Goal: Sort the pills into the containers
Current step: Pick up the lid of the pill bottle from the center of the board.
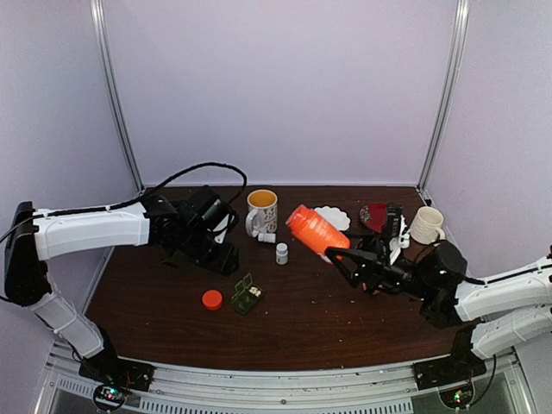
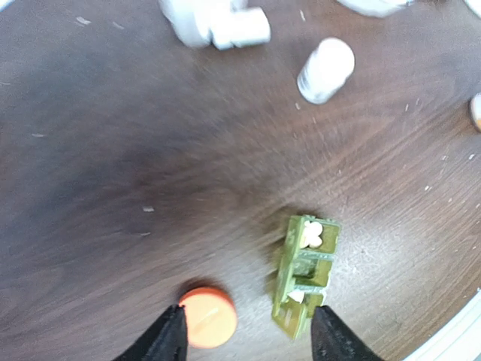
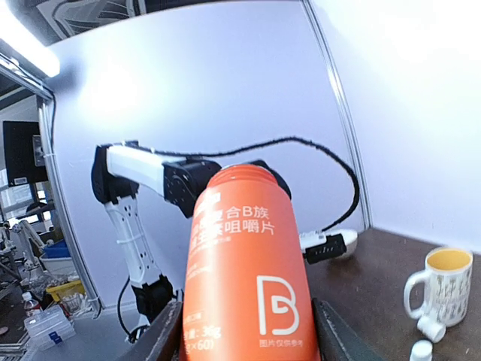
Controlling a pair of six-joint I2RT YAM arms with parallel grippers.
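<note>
The green pill box (image 2: pixel 304 274) lies open on the dark table, with white pills (image 2: pixel 312 235) in its far compartment. From above, the pill box (image 1: pixel 247 295) sits beside an orange cap (image 1: pixel 212 299). My left gripper (image 2: pixel 249 338) hovers above the table with its jaws open and nothing in them. The cap (image 2: pixel 208 317) and the box show below, between its fingertips. My right gripper (image 1: pixel 345 256) is shut on the uncapped orange bottle (image 1: pixel 315 228) and holds it tilted in the air. In the right wrist view the bottle (image 3: pixel 248 271) fills the gap between the fingers (image 3: pixel 161 338).
A small white bottle (image 1: pixel 282 253) stands mid-table and another (image 1: pixel 267 236) lies by a yellow-filled mug (image 1: pixel 261 211). A white dish (image 1: pixel 332 217), a red object (image 1: pixel 375 216) and a cream mug (image 1: pixel 425 224) sit at the back right.
</note>
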